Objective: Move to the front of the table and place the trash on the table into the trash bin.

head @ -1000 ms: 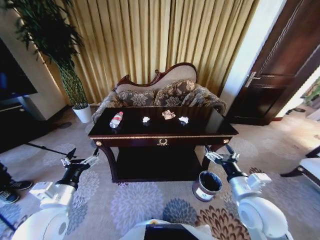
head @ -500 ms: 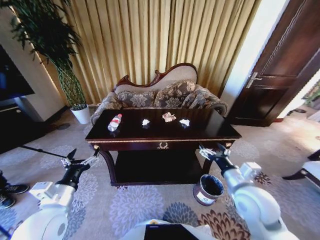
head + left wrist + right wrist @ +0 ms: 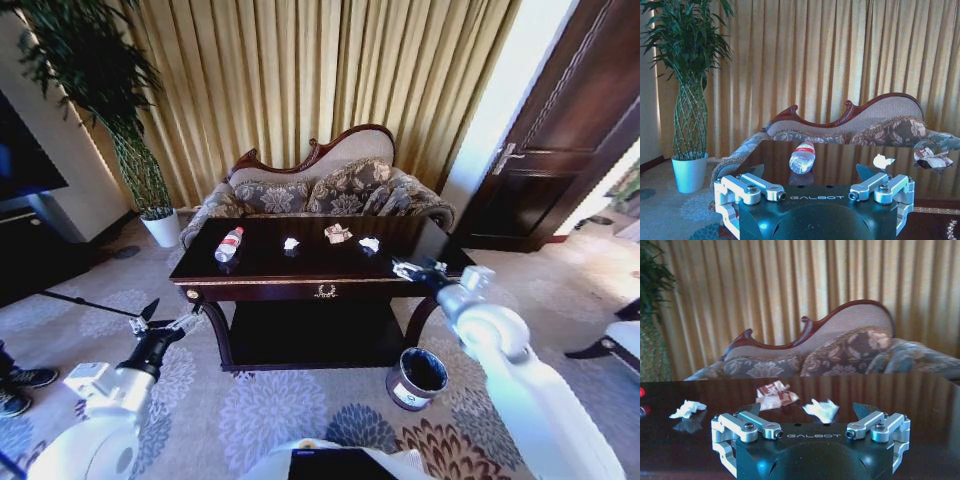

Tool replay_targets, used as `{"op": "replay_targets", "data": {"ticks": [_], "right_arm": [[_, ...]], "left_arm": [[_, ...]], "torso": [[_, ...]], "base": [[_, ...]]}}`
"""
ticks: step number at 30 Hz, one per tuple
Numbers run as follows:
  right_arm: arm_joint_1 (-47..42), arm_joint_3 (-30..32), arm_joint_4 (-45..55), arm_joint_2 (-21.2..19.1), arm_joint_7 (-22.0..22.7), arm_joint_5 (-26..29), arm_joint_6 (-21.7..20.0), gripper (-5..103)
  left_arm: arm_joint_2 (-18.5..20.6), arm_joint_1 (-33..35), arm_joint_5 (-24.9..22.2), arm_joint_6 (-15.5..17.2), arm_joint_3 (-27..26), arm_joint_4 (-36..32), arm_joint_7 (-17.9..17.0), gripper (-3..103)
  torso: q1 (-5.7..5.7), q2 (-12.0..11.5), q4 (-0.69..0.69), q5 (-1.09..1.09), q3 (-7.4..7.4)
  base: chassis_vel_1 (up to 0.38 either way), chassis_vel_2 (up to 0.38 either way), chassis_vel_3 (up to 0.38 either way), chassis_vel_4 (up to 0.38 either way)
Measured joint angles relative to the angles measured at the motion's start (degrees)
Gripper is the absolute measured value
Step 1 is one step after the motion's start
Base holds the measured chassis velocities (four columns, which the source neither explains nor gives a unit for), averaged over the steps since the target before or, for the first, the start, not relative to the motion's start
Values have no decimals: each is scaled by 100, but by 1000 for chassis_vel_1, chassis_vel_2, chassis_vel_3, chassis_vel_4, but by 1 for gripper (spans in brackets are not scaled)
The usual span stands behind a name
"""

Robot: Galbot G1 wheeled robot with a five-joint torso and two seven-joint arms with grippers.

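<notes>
The dark glossy table [image 3: 262,264] stands straight ahead. On it lie the trash: a clear bottle [image 3: 229,244] with a red cap at the left, and three small crumpled paper pieces [image 3: 291,243] [image 3: 338,233] [image 3: 369,243] to its right. The round dark trash bin [image 3: 416,377] sits on the carpet by the table's right front leg. My right gripper [image 3: 415,268] is open at the table's right front edge, facing the nearest paper piece [image 3: 821,409]. My left gripper [image 3: 168,316] is open, above table height, off the table's left front corner, looking at the bottle [image 3: 802,156].
A floral sofa [image 3: 320,190] stands close behind the table before gold curtains. A tall plant in a white pot [image 3: 162,226] is at the back left, a dark door [image 3: 560,150] at the right. A shoe [image 3: 15,385] shows at the left edge.
My right arm has reached forward to the table's right front edge. The left arm has barely moved. The view has edged closer to the table.
</notes>
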Motion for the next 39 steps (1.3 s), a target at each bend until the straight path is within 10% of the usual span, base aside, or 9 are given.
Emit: {"op": "replay_targets", "data": {"ticks": [11,39], "right_arm": [[2462,-2088,-1762,40,239,373,-307,100],[4234,-3402,-4431,676,867,748,-317,100]], "left_arm": [[17,93,-17,-96,-27,0,7,100],[-26,75,-50,-6,-62,3,-7,100]], "torso": [[1,0,-1,-1,0],[0,0,0,-2,0]], "base": [[0,0,0,0],[0,0,0,0]]}}
